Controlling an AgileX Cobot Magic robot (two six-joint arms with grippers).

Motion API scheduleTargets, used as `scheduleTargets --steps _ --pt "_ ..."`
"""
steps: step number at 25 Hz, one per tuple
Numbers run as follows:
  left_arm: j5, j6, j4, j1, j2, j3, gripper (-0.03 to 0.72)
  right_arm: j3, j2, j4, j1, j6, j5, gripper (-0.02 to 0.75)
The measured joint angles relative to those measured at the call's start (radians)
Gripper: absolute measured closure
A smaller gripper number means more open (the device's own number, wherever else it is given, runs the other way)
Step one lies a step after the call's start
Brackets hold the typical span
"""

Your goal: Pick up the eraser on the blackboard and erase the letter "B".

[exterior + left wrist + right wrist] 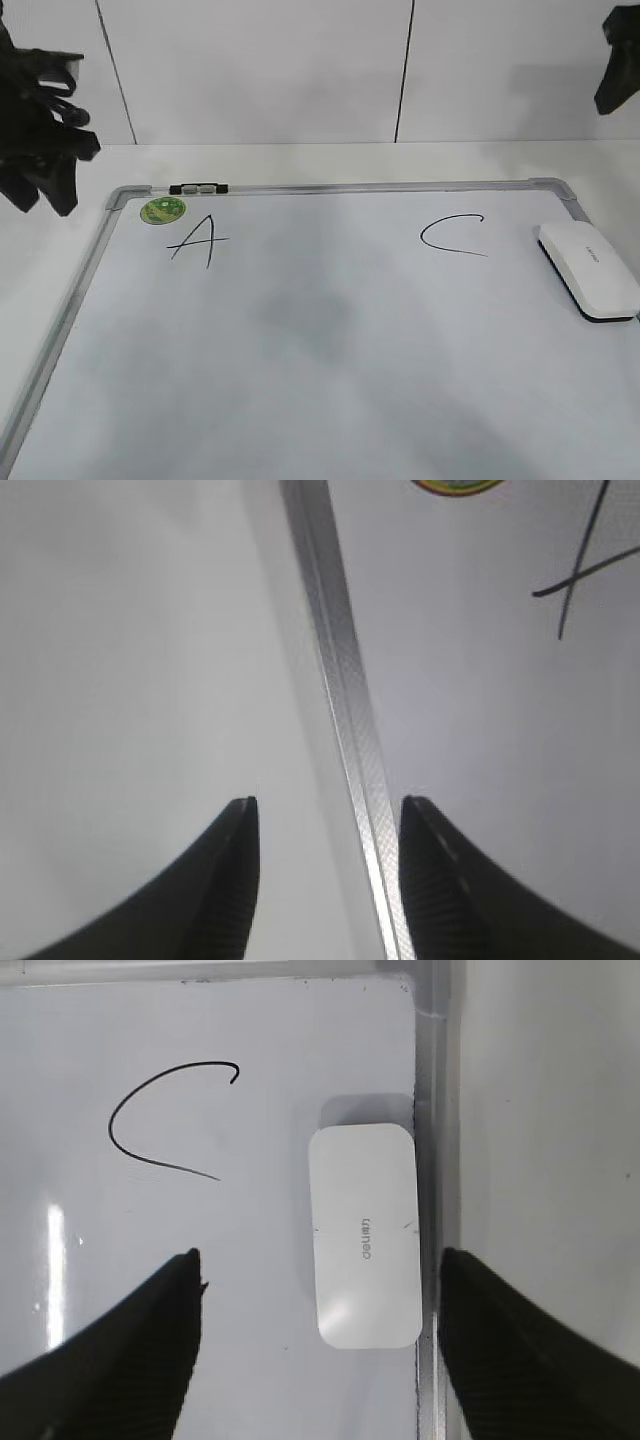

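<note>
The blackboard (330,350) is a white board in a grey frame lying flat. The eraser (590,268) is a white rounded block that lies on the board by its right frame edge, beside the "C" (452,236). No letter "B" shows; the board between the "A" (197,242) and the "C" is bare with a faint grey smudge. My left gripper (45,190) hangs open above the board's left frame rail (345,680). My right gripper (618,70) is open and high above the eraser (363,1235), touching nothing.
A round green sticker (162,210) and a small black-and-silver clip (198,188) sit at the board's top-left corner. White table surrounds the board; a white panelled wall stands behind. The board's near edge runs out of view.
</note>
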Motion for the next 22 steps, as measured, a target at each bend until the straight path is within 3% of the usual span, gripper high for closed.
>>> scheduleTargets --steps 6,12,22 --pt "0.008 0.000 0.000 0.000 -0.172 0.000 0.340 0.032 -0.156 0.046 0.000 0.004 0.006 0.151" --pt "0.022 0.000 0.000 0.000 -0.417 0.047 0.340 0.185 -0.342 0.099 0.000 0.005 0.012 0.153" --pt "0.038 0.000 0.000 0.000 -0.808 0.337 0.340 0.513 -0.709 0.099 0.000 -0.001 0.016 0.154"
